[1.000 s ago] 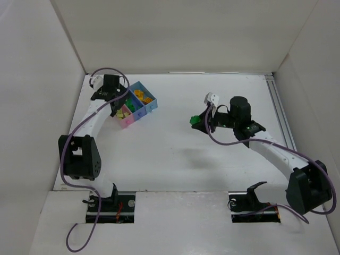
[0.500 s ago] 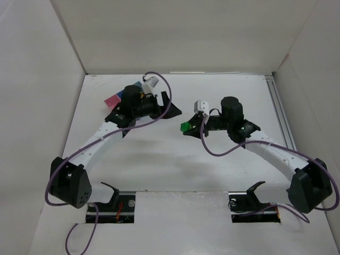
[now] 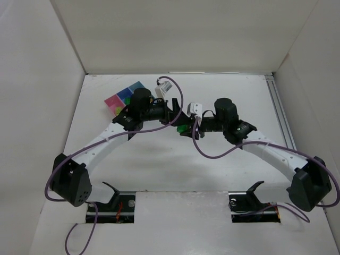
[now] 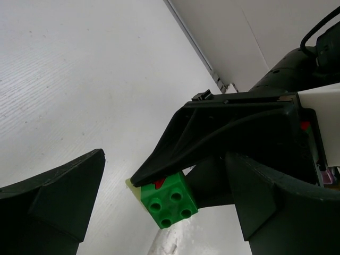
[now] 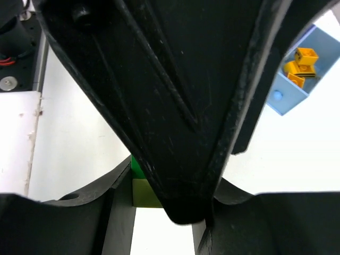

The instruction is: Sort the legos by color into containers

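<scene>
My right gripper [image 3: 186, 127] is shut on a green lego [image 3: 182, 128] with a pale yellow piece on one side, held well above the table at mid-field. The left wrist view shows that lego [image 4: 170, 204] studs-up under a right finger. My left gripper [image 3: 175, 113] is open, its jaws standing wide on either side of the lego and that finger without touching them. In the right wrist view, a black left finger [image 5: 175, 106] hides most of the lego [image 5: 141, 183]. The containers [image 3: 114, 101], pink and blue, sit at the back left, partly behind my left arm.
A blue bin [image 5: 297, 79] holding orange-yellow bricks [image 5: 300, 64] shows at the upper right of the right wrist view. White walls close in the table on the left, back and right. A rail [image 3: 279, 106] runs along the right edge.
My left arm has swung from the containers to mid-table, jaws now wide around the lego. My right gripper has carried the green lego leftward toward it.
</scene>
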